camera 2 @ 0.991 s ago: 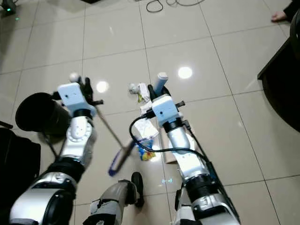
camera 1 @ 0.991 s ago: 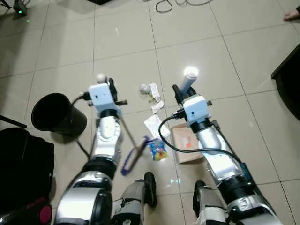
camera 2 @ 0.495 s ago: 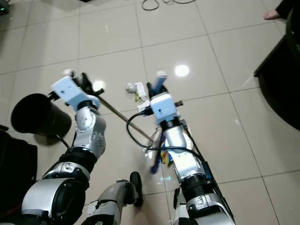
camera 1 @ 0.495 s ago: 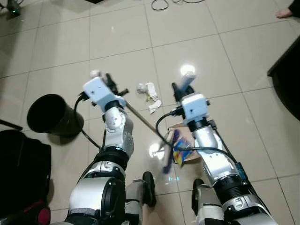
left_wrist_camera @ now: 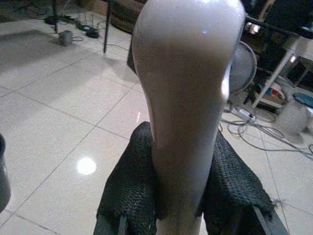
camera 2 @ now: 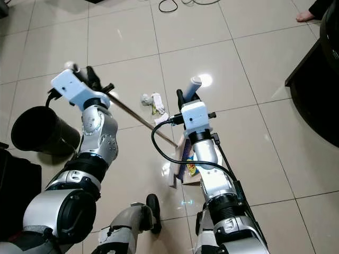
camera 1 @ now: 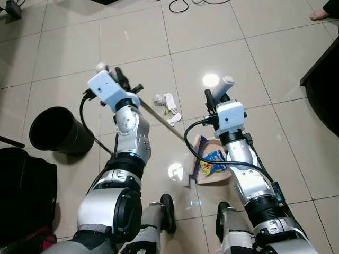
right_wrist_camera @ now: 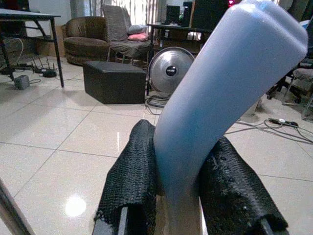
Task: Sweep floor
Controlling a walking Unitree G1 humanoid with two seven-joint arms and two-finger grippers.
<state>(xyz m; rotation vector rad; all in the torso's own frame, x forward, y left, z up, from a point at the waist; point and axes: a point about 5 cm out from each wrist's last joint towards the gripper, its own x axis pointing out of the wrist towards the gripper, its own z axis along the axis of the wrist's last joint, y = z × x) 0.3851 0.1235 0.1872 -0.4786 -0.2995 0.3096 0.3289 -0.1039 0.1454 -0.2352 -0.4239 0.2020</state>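
Black mesh-clad fingers (left_wrist_camera: 132,191) of the left gripper (camera 1: 123,82) are clenched on the pale handle end of a broom (camera 1: 159,117), whose thin shaft slopes down across the tiled floor (camera 1: 132,47) to a blue-bristled head (camera 1: 195,166). The right gripper (camera 1: 216,99) is likewise clamped on the grey handle (right_wrist_camera: 220,93) of a dustpan (camera 1: 225,176), which rests on the floor just beside the right arm. The broom head stands at the dustpan's edge. A blue and yellow wrapper (camera 1: 214,162) lies in the dustpan. Crumpled white papers (camera 1: 167,103) lie on the tiles between the two grippers, beside the shaft. A black bin (camera 1: 55,131) stands to the left, well apart from the dustpan.
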